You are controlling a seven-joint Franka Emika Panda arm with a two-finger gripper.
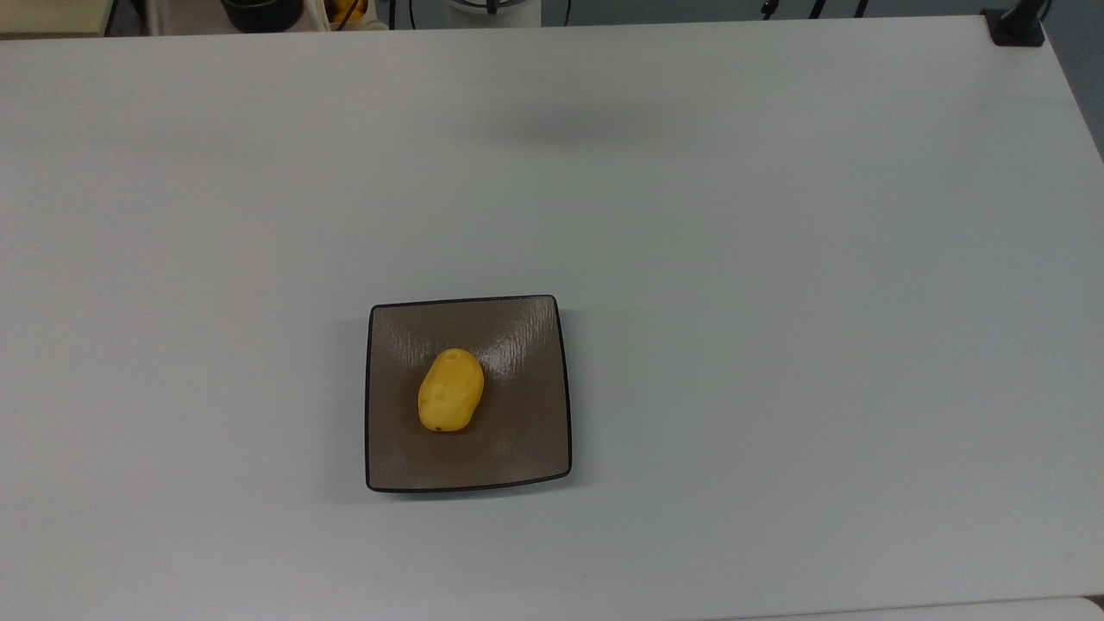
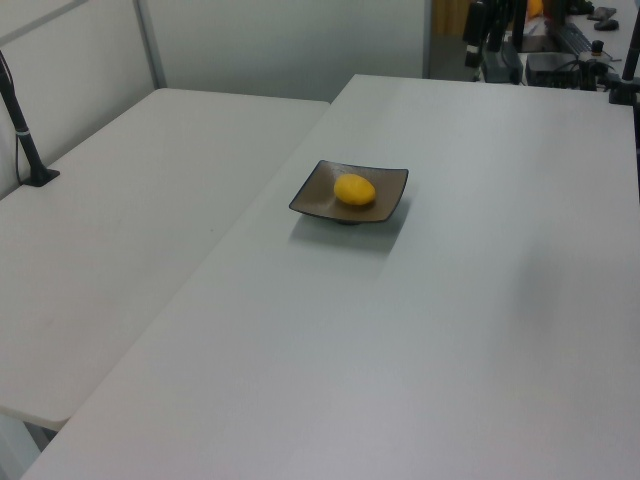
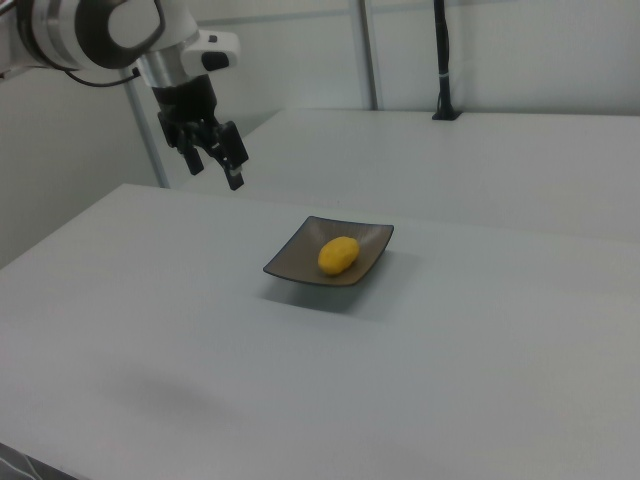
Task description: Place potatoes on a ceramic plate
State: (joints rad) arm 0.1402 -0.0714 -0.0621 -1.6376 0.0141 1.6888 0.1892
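A small glossy yellow potato (image 1: 450,390) lies by itself near the middle of the square brown ceramic plate (image 1: 526,431) with a thin black rim. In the left view the potato (image 2: 354,189) rests on the plate (image 2: 312,195) at mid-table. In the right view my gripper (image 3: 216,175) hangs open and empty in the air, high above the table and well off to the right view's left of the plate (image 3: 290,262) and potato (image 3: 338,254). Nothing touches the potato.
The plate stands on a wide white table (image 1: 776,259). A black clamped post (image 1: 1018,21) stands at the top view's top right corner. A second white table (image 2: 120,220) adjoins at the left view's left, with a black pole (image 2: 25,130) on it.
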